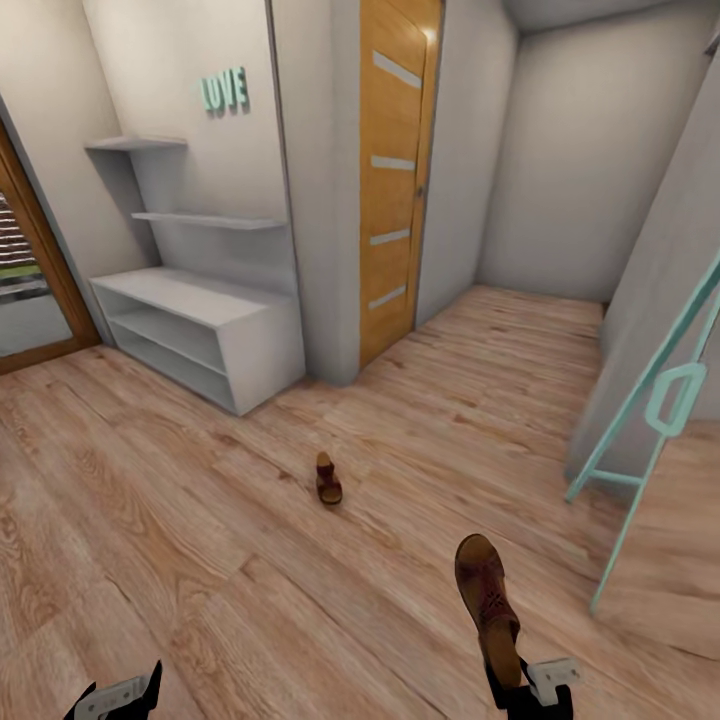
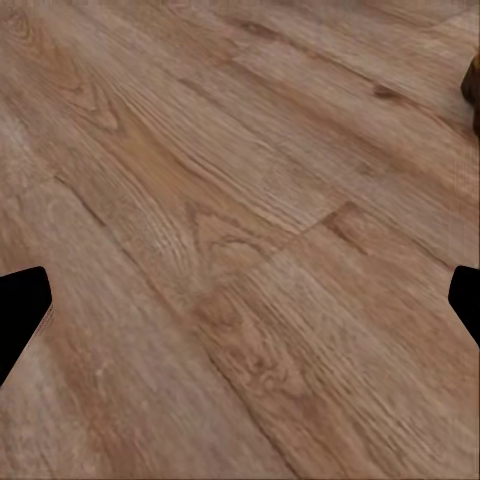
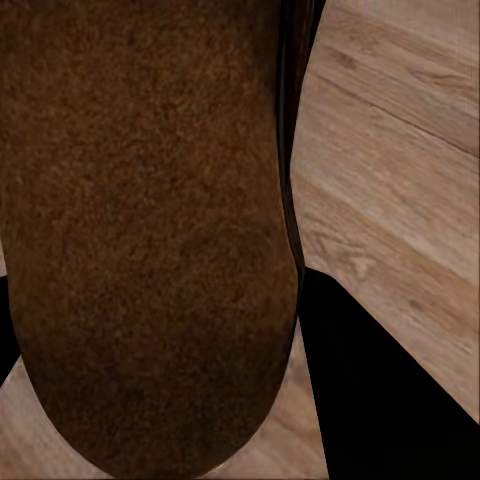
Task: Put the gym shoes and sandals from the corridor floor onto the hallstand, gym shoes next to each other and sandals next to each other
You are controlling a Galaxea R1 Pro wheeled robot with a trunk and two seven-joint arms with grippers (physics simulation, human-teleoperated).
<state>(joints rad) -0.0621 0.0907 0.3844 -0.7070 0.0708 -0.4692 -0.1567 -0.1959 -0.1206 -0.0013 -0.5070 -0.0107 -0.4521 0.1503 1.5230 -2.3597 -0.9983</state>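
Head view: a corridor with a wood-plank floor point(image 1: 150, 520); a light grey hallstand point(image 1: 200, 330) stands against the far left wall, its bench top and shelves bare; one brown sandal point(image 1: 328, 479) lies on the floor, well apart from the rack; the right gripper point(image 1: 525, 690) clenches the heel end of a second sandal point(image 1: 486, 595), which juts forward above the floor; the left gripper point(image 1: 118, 697) sits low at the left edge, whether its jaws are apart cannot be told here.

Left wrist view: the left gripper's dark fingertips point(image 2: 20, 310) stand wide apart over bare planks, grasping nothing.

Right wrist view: the held sandal's brown sole point(image 3: 150, 230) lies between the dark fingers point(image 3: 370, 380).
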